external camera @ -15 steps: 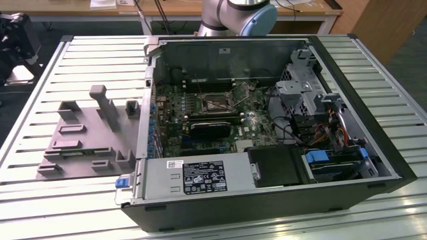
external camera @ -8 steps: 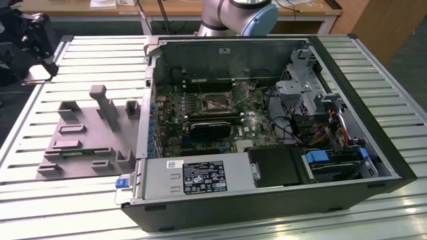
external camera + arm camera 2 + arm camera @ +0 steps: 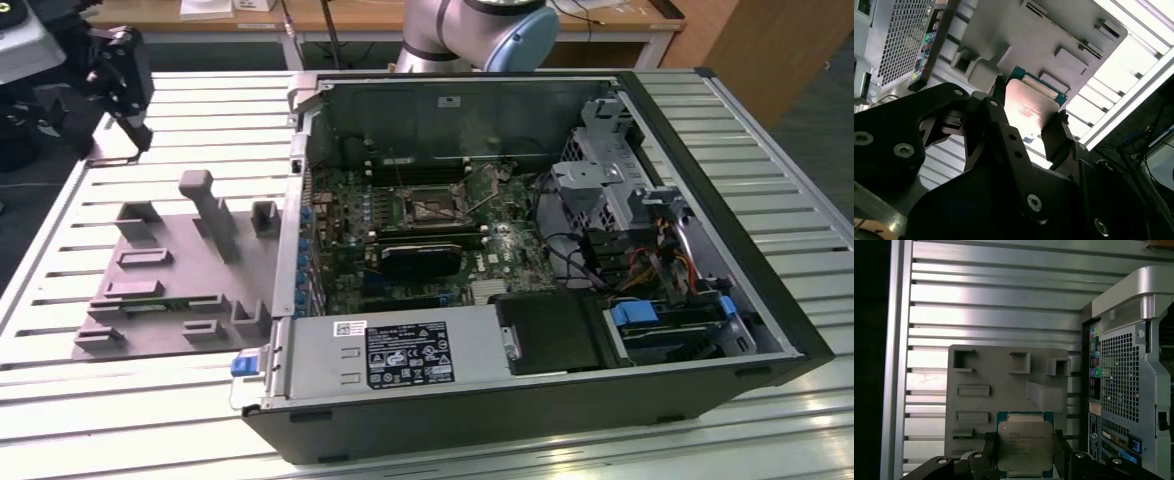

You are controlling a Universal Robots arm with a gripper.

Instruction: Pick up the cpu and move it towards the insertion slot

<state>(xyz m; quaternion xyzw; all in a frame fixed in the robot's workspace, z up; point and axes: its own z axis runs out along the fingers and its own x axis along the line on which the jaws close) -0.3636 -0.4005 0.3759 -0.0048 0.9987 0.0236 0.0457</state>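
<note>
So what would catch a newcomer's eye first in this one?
The open computer case sits in the middle of the exterior view, with the shiny insertion slot on the board inside. In both wrist views the pincer grips the cpu by two opposite edges, clear above the grey fixture plate, which lies on the slatted table at the exterior view's left of the case.

Your cpu (image 3: 1025,447): silvery square top, teal rim, clamped at two edges, outside computer case (image 3: 534,410). Your insertion slot (image 3: 430,205): metal-framed, dark centre, inside case.
</note>
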